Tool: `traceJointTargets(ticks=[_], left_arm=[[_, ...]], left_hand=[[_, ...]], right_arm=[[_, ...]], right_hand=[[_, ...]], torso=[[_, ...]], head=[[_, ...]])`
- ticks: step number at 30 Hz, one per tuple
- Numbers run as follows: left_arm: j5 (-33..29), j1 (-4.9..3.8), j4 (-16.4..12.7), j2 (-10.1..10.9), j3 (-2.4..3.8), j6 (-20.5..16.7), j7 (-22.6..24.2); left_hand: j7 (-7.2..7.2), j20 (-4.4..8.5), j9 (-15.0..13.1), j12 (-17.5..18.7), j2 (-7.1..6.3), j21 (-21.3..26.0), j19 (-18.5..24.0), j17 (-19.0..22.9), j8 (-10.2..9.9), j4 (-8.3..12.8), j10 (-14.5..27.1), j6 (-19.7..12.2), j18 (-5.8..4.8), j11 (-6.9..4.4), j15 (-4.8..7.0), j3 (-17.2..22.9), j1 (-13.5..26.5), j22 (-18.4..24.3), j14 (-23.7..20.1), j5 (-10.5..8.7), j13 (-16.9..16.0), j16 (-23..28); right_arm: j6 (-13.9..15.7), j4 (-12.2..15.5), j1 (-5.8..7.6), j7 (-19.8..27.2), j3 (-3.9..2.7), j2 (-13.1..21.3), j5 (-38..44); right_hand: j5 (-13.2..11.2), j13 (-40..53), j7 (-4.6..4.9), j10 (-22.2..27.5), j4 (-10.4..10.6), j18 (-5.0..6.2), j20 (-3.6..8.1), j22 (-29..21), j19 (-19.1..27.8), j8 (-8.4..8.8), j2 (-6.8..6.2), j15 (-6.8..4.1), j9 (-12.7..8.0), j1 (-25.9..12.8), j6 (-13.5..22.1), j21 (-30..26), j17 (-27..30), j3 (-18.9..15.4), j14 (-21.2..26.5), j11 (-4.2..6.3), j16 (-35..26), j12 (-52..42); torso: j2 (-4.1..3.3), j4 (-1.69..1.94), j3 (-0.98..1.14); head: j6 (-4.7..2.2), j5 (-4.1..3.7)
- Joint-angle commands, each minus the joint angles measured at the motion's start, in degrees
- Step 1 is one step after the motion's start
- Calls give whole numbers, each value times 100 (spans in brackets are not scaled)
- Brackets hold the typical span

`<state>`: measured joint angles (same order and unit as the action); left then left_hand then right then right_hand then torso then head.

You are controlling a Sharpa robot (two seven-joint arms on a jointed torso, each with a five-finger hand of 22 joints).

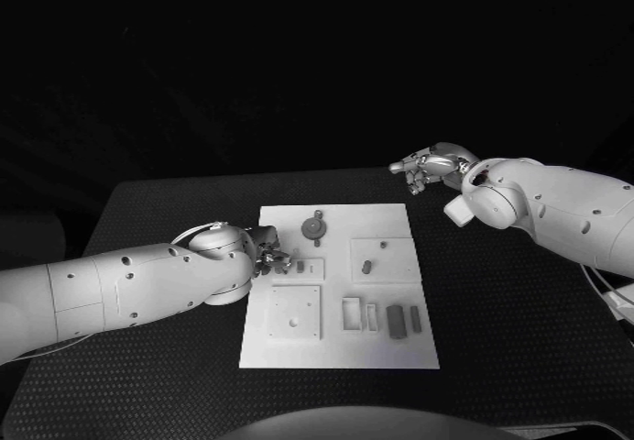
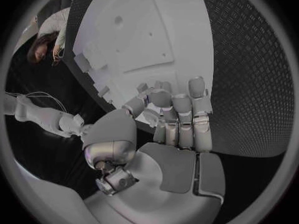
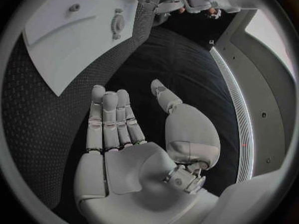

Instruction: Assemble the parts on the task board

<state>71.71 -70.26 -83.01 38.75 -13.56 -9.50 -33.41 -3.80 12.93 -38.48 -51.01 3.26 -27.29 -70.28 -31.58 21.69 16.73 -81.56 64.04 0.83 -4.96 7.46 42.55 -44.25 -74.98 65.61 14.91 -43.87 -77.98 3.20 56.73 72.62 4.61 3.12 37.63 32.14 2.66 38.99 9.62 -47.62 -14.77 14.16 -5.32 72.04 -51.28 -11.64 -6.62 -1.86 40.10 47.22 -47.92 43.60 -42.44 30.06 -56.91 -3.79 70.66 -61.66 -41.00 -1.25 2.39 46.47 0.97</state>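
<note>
Two white arms reach over the black table (image 1: 529,312), one from each side. At nine o'clock of the task board (image 1: 340,284), the left hand (image 1: 268,254) sits at the plate's left edge, its fingers (image 2: 171,107) curled above the white surface beside a small part (image 1: 302,267); whether anything is pinched between them I cannot tell (the fingertips crowd together and hide the contact). On the board itself, a round grey part (image 1: 314,226) lies toward twelve o'clock, a short dark part (image 1: 366,268) rests on a raised square toward the right, and two dark bars (image 1: 397,322) lie upright-on-plan near four o'clock beside an open rectangular frame (image 1: 350,313). Off the board at one o'clock, well apart from it, the right hand (image 1: 425,168) hovers over bare table, its fingers (image 3: 111,115) partly bent, the thumb standing apart, holding nothing.
</note>
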Motion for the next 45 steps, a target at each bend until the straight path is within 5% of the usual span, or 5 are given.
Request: traceJointTargets(ticks=[1,14,45], left_arm=[[28,24,10,0,-21,145,-89],[80,24,76,2,-21,-170,-110],[209,25,51,-51,-21,-71,-88]], left_hand=[[431,41,-23,-45,117,-28,13,7,36,4,146,648,24,-186,37,35,12,-137,5,69,7,-29],[443,51,-44,-87,172,-72,10,17,72,8,145,644,34,-198,49,77,90,-136,17,43,14,-60],[439,56,-53,-102,194,-101,26,46,87,9,165,612,36,-194,57,133,146,-130,13,-56,34,-59]], right_arm=[[-84,8,-4,45,-1,0,-2],[-84,12,-5,45,-1,5,-2],[-118,24,-8,35,-1,10,-2]], right_hand=[[20,-11,33,-49,20,84,-34,-3,2,-19,31,-33,5,-26,8,-26,8,-27,-1,4,-32,-26],[20,-18,33,-48,21,84,-34,-3,2,-20,31,-33,5,-26,8,-28,8,-28,-1,5,-33,-30],[20,-35,32,-46,24,84,-35,-1,0,-21,33,-34,5,-28,6,-33,7,-30,-2,5,-35,-40]], torso=[[-3,3,0],[-2,-2,4],[-4,-4,6]], head=[[-2,0],[-4,10],[14,-8]])
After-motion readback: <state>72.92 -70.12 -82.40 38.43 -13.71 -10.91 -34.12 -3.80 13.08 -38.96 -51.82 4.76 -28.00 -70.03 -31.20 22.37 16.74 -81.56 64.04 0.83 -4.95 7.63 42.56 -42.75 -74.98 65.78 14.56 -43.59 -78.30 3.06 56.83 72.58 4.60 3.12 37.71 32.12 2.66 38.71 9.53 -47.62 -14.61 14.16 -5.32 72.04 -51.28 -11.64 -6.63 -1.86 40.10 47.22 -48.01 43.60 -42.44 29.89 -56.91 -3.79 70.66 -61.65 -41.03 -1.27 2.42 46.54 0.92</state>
